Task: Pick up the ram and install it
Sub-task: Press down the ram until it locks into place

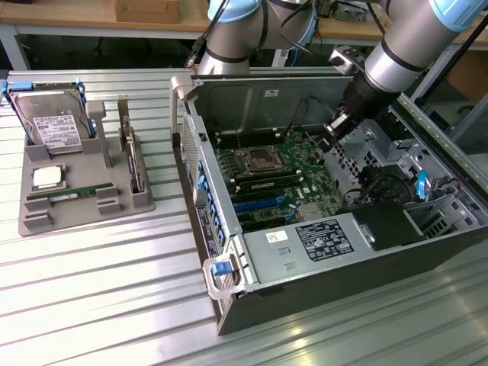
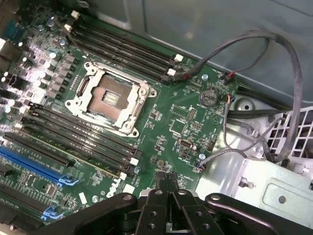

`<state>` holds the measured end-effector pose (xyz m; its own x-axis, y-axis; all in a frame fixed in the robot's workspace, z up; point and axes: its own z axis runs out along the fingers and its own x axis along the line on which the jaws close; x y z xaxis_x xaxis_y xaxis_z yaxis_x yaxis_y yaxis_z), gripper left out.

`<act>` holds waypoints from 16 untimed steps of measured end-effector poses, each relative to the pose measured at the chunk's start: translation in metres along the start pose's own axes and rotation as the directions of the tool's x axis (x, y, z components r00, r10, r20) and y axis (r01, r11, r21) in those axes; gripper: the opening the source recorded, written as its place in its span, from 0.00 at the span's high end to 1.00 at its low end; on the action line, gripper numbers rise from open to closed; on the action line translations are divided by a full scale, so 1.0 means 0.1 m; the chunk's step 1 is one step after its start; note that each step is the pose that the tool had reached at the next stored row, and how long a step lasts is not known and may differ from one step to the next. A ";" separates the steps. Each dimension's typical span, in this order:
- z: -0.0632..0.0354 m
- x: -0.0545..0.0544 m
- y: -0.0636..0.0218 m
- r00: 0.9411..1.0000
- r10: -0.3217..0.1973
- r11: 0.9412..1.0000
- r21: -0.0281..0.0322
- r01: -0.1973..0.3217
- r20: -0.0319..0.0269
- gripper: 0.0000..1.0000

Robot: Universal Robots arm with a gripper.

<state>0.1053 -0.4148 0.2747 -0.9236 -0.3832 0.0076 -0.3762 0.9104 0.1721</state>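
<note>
Ram [image 1: 67, 195] on tray, exterior view.

- The ram [image 1: 67, 195] is a long, narrow green stick lying flat in a slot of the grey tray, at the left of the exterior view.
- It sits just below the square silver chip, lengthwise along the tray's front.

Hand [image 2: 169, 183] shut (empty), arm angled
</note>
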 end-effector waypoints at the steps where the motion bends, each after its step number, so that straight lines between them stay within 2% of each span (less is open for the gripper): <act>1: 0.000 0.00 0.000 1.000 0.029 1.000 0.000 -0.029 0.005 0.89; 5: 0.000 0.00 0.000 0.995 0.099 0.995 -0.001 -0.099 0.017 0.89; 9: 0.000 0.00 0.000 0.990 0.140 0.990 -0.003 -0.140 0.024 0.89; 10: 0.000 0.00 0.000 0.987 0.161 0.987 -0.003 -0.161 0.028 0.89; 13: 0.000 0.00 0.000 0.972 0.232 0.973 -0.006 -0.232 0.040 0.89; 15: 0.000 0.00 0.000 0.957 0.284 0.959 -0.008 -0.284 0.049 0.89; 16: 0.000 0.00 0.000 0.947 0.316 0.949 -0.010 -0.316 0.055 0.89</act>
<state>0.1053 -0.4148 0.2747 -0.9978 -0.0666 0.0078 -0.0643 0.9832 0.1708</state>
